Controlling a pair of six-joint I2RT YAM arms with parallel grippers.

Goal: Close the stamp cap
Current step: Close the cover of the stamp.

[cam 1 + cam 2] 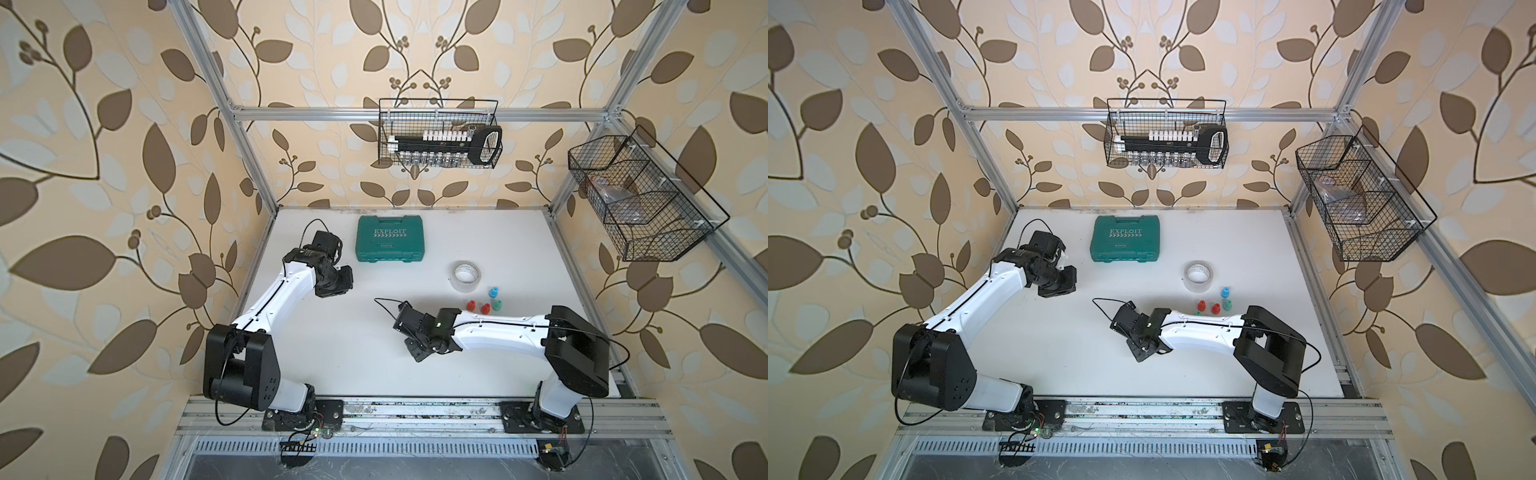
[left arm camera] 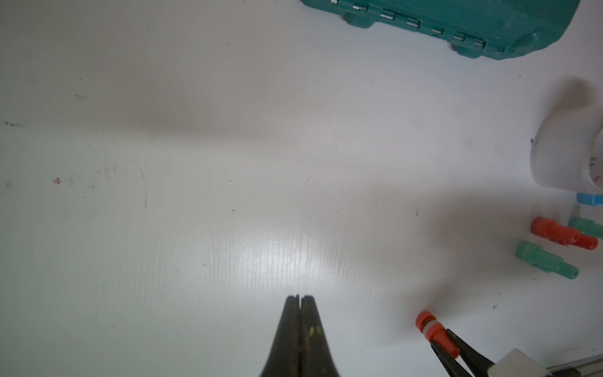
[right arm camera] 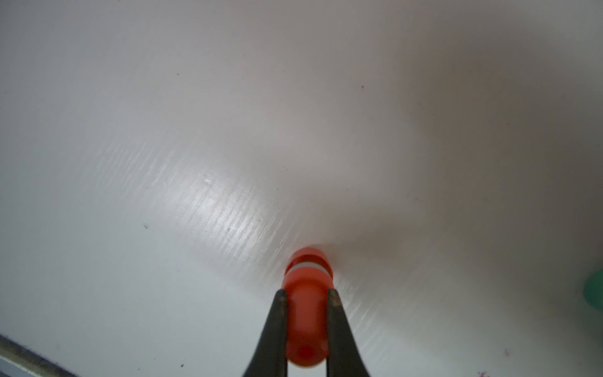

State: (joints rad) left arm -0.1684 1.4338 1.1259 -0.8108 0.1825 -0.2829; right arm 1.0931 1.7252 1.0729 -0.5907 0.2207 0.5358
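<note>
My right gripper (image 3: pixel 306 293) is shut on a red stamp (image 3: pixel 306 313), gripping its body from both sides. The stamp's red cap (image 3: pixel 308 258) sits at the far end, with a white band showing between cap and body. That end is close to the white table (image 3: pixel 163 163); whether it touches I cannot tell. In the left wrist view the same stamp (image 2: pixel 435 331) shows in the right fingers (image 2: pixel 463 352). My left gripper (image 2: pixel 300 297) is shut and empty, hanging above bare table apart from the stamp. In both top views the arms' wrists hide the fingers.
Five more stamps stand behind the right arm: red (image 1: pixel 471 305), red (image 1: pixel 485 308), green (image 1: pixel 497 305), green and blue (image 1: pixel 493 291). A tape roll (image 1: pixel 466 274) lies beyond them, and a teal case (image 1: pixel 390 244) at the back. Wire baskets (image 1: pixel 440 133) hang on the frame.
</note>
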